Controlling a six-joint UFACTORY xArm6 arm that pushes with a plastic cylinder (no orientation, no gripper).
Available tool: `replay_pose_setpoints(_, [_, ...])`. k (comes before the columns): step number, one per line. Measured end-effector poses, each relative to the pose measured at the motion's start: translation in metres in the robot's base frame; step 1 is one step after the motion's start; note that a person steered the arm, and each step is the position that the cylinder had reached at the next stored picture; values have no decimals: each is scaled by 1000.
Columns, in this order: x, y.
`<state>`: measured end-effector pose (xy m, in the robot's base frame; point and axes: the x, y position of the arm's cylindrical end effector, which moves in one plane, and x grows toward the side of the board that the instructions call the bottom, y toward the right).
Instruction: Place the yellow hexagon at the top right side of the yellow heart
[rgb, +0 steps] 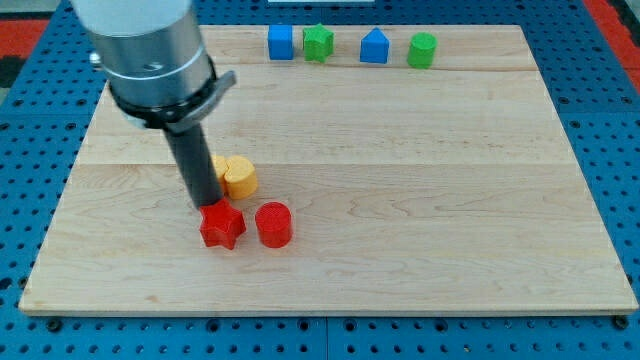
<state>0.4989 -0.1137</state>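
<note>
A yellow heart (239, 177) lies left of the board's middle. A second yellow block, likely the yellow hexagon (216, 164), shows only as a sliver beside the rod, touching the heart's left side. My tip (205, 203) stands just below and left of the heart, right above the red star (221, 225). The rod hides most of the hexagon.
A red cylinder (273, 224) sits right of the red star. Along the view's top edge stand a blue cube (280, 42), a green star (318, 43), a blue house-shaped block (374, 47) and a green cylinder (422, 50). The wooden board (420, 200) rests on a blue pegboard.
</note>
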Motion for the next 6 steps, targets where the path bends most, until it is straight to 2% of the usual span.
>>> replay_pose_setpoints(2, [-26, 31])
replay_pose_setpoints(3, [-66, 32])
replay_pose_setpoints(4, [-26, 32])
replay_pose_setpoints(5, [-4, -2])
replay_pose_setpoints(6, [-10, -35])
